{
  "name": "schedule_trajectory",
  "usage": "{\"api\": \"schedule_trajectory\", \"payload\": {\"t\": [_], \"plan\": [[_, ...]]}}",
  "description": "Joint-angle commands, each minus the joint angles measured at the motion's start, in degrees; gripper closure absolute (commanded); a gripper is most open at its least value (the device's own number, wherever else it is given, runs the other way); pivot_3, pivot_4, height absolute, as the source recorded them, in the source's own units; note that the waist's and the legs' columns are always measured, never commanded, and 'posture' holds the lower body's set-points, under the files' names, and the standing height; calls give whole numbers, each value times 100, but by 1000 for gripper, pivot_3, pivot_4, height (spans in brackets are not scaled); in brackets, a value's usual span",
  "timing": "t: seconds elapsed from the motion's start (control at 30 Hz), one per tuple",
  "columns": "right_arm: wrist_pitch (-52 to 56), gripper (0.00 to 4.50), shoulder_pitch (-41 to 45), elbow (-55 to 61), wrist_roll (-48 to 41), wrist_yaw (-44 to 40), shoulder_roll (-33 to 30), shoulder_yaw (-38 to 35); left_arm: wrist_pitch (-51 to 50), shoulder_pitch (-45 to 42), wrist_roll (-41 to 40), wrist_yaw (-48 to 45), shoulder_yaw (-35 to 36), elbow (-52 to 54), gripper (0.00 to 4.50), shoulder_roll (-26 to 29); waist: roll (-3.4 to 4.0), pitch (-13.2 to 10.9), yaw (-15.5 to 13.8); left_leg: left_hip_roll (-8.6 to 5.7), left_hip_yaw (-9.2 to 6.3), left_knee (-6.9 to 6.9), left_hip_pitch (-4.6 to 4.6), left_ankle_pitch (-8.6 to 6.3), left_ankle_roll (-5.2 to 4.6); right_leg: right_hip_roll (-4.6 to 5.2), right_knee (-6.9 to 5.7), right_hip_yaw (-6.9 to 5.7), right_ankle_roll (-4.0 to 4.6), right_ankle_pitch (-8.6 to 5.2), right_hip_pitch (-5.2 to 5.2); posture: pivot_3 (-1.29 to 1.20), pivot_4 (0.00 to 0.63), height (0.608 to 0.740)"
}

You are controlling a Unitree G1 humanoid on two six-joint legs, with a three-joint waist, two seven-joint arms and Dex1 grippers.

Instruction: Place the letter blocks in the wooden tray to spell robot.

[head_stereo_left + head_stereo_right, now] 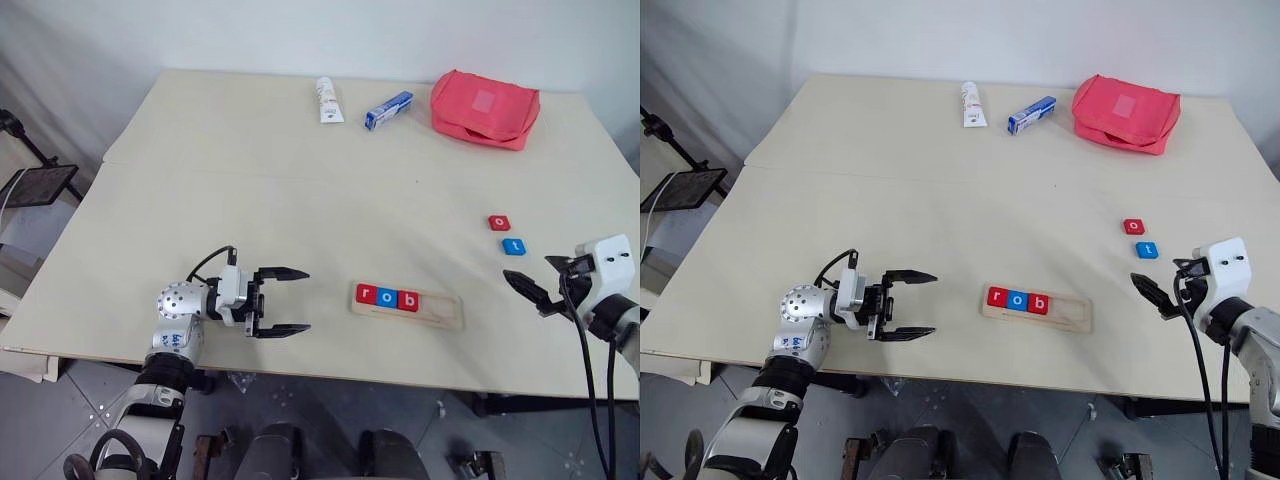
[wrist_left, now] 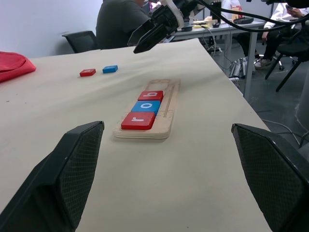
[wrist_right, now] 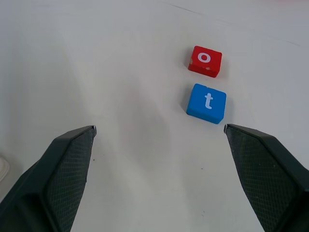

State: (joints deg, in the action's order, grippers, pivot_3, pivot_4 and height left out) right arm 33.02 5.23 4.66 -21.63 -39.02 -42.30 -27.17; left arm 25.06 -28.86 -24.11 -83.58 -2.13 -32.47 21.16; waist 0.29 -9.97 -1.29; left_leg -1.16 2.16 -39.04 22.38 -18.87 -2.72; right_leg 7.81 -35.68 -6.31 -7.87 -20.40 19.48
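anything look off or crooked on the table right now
Nothing stands out. The r, o and b blocks sit flat in a neat row at the left end of the wooden tray. The red o block and blue t block lie flat on the table, apart from each other, not yet placed.

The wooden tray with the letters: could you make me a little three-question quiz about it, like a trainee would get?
1. Which letters already sit in the wooden tray, in order?
2. True or false: the red "o" tile and blue "t" tile lie on the table, outside the tray.
3. Which hand is nearer those two loose tiles: A) left hand, B) right hand?

Key:
1. r, o, b
2. True
3. B; both hands are open and hold nothing.
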Motion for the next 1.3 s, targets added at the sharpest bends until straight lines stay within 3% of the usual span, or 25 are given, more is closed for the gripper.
{"api": "schedule_trajectory", "payload": {"t": [0.03, 0.27, 0.5, 0.9, 1.2, 1.3], "plan": [[31, 54, 12, 226, -103, 97, -35, -77, 77, -123, 42, -32, 73, -48, 0, 0, 0, 0, -1, 0, 0, 0, 0, 0, 0, 0, 0, 0, 0, 0, 0, 0, 150, 740], [74, 54, 421, -4, -63, 304, -35, 58, 91, -135, 34, -56, 71, -77, 0, -10, 0, 0, 2, 0, 0, 0, 0, 0, 0, 0, -1, 0, 0, 0, 0, 0, 150, 740], [-199, 54, 1997, -1819, 365, 537, 22, 768, 2, 219, 9, -11, 30, 298, 0, -35, 0, 0, 145, 7, 2, 2, -4, 3, 2, -3, -8, -4, 0, 0, 2, 0, 150, 740], [-1830, 54, 4566, -6045, 1317, 718, 456, 1666, -368, 1179, -35, 456, 82, 1546, 0, 207, 1, 0, 223, 2, 0, 7, -1, 3, 1, 6, -11, -3, 0, 0, 7, 0, 150, 740], [-2303, 54, 5140, -7301, 1514, 1032, 572, 1707, -518, 1501, -19, 792, 91, 2032, 0, 279, 3, 0, 266, 1, -9, 8, 1, 3, 1, 5, -13, -4, 1, 0, 6, 0, 150, 740], [-2327, 646, 5185, -7396, 1499, 1049, 594, 1668, -522, 1523, -13, 839, 75, 2073, 0, 288, 3, 0, 280, 2, -9, 8, 0, 3, 1, 4, -13, -3, 1, 0, 4, 0, 150, 740]]}}
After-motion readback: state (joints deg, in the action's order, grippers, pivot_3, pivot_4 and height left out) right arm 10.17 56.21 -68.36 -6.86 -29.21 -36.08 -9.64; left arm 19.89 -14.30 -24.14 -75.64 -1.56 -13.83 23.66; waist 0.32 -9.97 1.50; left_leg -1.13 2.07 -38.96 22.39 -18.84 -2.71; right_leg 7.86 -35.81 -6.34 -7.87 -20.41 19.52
